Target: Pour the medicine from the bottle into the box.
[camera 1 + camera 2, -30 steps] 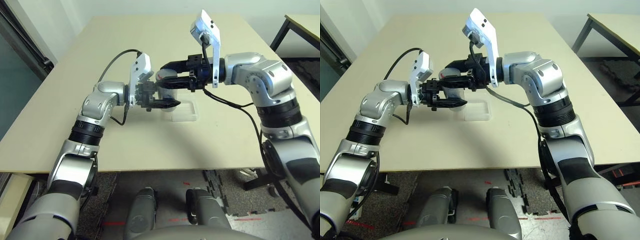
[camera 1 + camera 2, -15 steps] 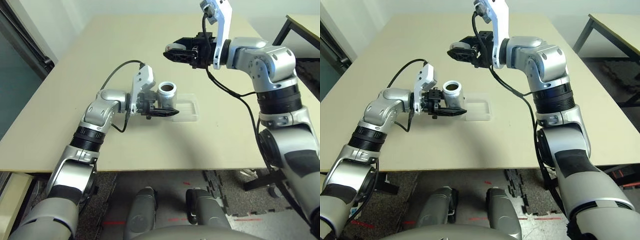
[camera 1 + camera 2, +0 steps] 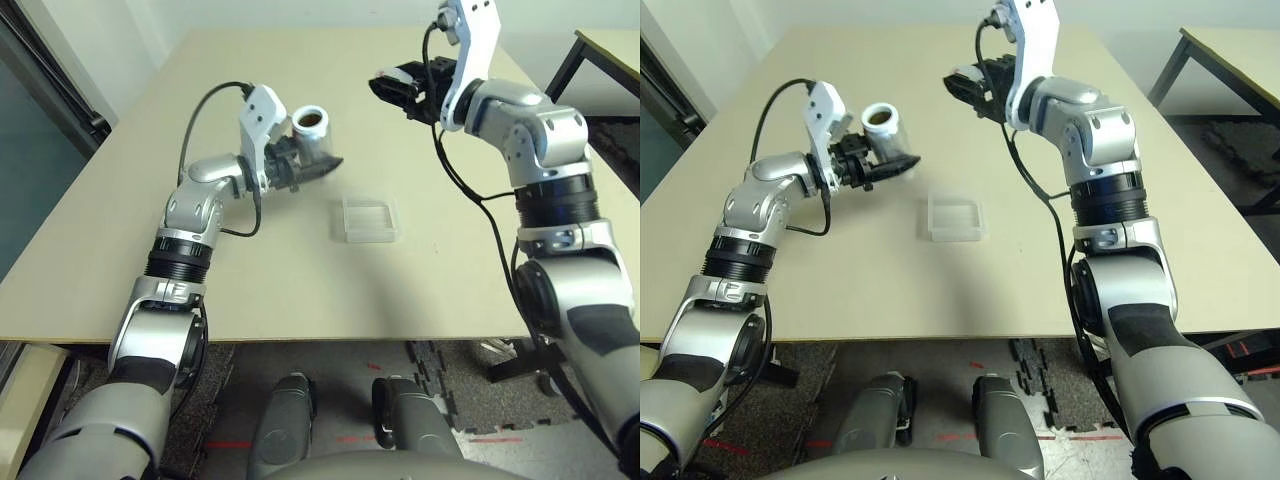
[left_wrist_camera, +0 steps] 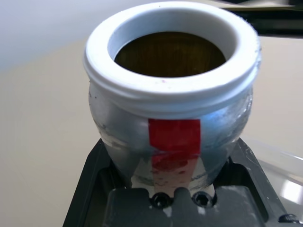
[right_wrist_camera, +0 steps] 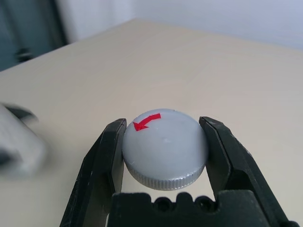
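Silver-grey on the bottle (image 3: 319, 146), with a strip of red down its side and a thick pale rim, uncapped at the mouth and dark inside. Held roughly upright above the worktop (image 3: 250, 290), near the upper middle of the frame in the left eye view and in the upper left in the right eye view. Closed firmly around its body, with a black finger along each side: the left gripper (image 4: 171, 142).

Off the bottle and well apart from it, the round grey cap (image 5: 165, 149), ridged around the edge and marked on top with a small red arrow (image 5: 147, 121). Pinched between the two fingers of the right gripper (image 5: 163, 124), closed down to the cap's width, high in the upper right of the frame in the left eye view.

Below and to the right of the bottle in both eye views, apart from both grippers, the clear plastic box (image 3: 370, 235): shallow, low-walled, resting open on the pale worktop, with nothing visible inside.

Farther out, silver forearms reaching up from the lower corners, with black cables (image 3: 470, 186) looping beside them. At the upper right edge, another table (image 3: 1240, 62) with dark legs. Along the bottom, beyond the worktop's near edge, grey floor (image 3: 340, 420) with red marks.
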